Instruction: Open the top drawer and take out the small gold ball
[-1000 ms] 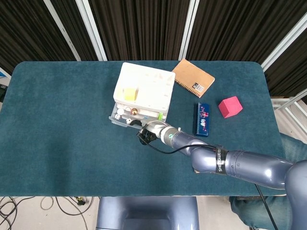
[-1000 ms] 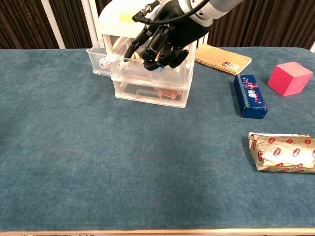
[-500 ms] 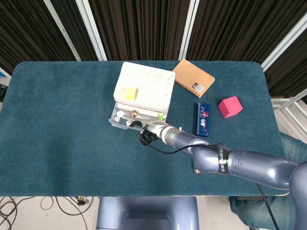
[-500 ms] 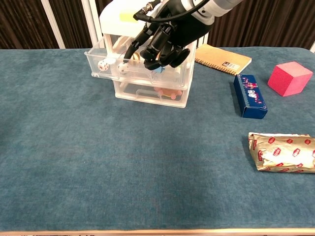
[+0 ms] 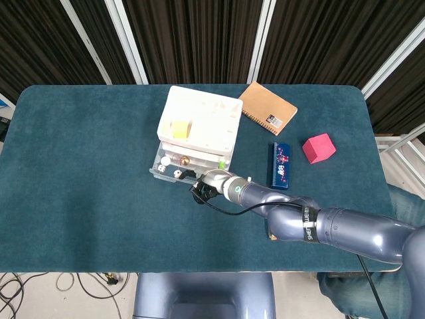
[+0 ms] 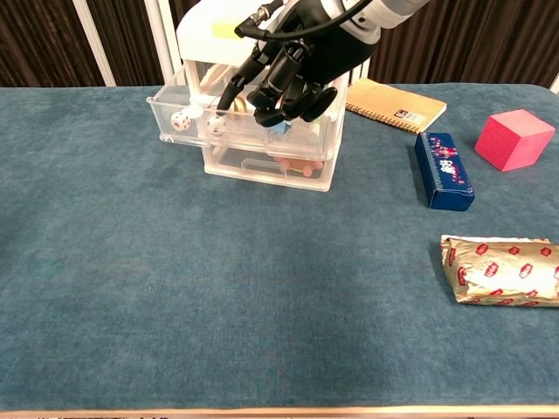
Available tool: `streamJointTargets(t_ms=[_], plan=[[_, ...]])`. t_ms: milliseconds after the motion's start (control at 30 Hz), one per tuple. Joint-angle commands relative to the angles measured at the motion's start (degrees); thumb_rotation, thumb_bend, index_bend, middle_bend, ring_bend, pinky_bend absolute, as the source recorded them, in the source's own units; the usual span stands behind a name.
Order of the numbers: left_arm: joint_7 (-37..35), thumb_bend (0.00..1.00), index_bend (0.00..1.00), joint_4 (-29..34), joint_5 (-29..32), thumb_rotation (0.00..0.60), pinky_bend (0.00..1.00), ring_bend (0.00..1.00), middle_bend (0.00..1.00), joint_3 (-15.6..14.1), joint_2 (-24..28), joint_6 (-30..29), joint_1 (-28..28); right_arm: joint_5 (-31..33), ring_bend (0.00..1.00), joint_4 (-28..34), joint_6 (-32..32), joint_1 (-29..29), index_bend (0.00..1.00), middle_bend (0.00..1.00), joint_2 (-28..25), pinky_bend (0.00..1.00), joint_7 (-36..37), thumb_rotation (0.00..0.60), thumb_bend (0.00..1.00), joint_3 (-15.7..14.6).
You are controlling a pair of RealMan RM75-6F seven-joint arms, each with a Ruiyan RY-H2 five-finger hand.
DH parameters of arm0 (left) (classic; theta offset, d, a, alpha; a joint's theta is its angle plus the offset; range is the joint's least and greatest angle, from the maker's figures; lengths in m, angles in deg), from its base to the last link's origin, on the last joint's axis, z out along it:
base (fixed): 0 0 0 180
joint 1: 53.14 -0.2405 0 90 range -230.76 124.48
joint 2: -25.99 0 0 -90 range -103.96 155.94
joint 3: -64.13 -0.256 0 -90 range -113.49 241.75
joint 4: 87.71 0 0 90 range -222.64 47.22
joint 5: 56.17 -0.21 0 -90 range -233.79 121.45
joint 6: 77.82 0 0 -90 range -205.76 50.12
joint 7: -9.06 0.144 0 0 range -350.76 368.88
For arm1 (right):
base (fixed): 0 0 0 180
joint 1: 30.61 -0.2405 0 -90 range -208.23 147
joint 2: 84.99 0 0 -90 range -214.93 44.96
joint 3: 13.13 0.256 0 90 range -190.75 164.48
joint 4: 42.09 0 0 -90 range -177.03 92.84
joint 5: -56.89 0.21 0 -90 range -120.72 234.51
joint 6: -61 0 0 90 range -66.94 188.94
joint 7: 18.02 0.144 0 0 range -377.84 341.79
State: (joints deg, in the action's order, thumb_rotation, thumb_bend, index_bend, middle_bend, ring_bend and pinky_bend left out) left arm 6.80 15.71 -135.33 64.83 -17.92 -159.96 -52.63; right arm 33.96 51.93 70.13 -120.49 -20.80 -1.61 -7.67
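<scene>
Surface: teal table [image 6: 131, 288].
Done: top drawer [image 6: 188, 122] of the drawer unit [image 5: 199, 123] stood partly out.
Right hand [image 6: 293, 70]: fingers curled on the drawer front (grip unclear).
Left: small gold ball [image 5: 185, 160], inside the drawer.

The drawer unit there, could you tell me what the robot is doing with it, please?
The right hand is at the front of the top drawer of the white drawer unit, which stands partly pulled out. The small gold ball lies inside beside white dice, not yet taken. The left hand is out of sight.
</scene>
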Motion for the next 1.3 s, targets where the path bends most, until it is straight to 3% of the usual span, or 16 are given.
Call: streamJointTargets(t_ms=[33,933,1133,1300], plan=[[0.0,0.23,0.13,0.0,0.0,0.6,0.0,0.0,0.0,0.0,0.0,0.0,0.0,-0.5,0.88,0.1,-0.3,-0.1,0.16,0.75,-0.1,0.93,0.4,0.6,0.75,-0.1],[0.2,0.23,0.13,0.1,0.0,0.6,0.0,0.0,0.0,0.0,0.0,0.0,0.0,-7.5,0.87,-0.3,-3.5,0.2,0.16,0.74,-0.7,0.93,5.9,0.6,0.75,0.4],[0.2,0.23,0.13,0.3,0.0,0.6,0.0,0.0,0.0,-0.1,0.2,0.2,0.1,-7.9,0.87,0.0,-1.1,0.4,0.16,0.74,-0.9,0.93,7.0,0.6,0.69,0.3],[0.1,0.23,0.13,0.3,0.0,0.6,0.0,0.0,0.0,0.0,0.2,0.1,0.0,-7.8,0.87,1.1,2.9,0.1,0.16,0.74,-1.4,0.93,7.1,0.6,0.58,-0.8]])
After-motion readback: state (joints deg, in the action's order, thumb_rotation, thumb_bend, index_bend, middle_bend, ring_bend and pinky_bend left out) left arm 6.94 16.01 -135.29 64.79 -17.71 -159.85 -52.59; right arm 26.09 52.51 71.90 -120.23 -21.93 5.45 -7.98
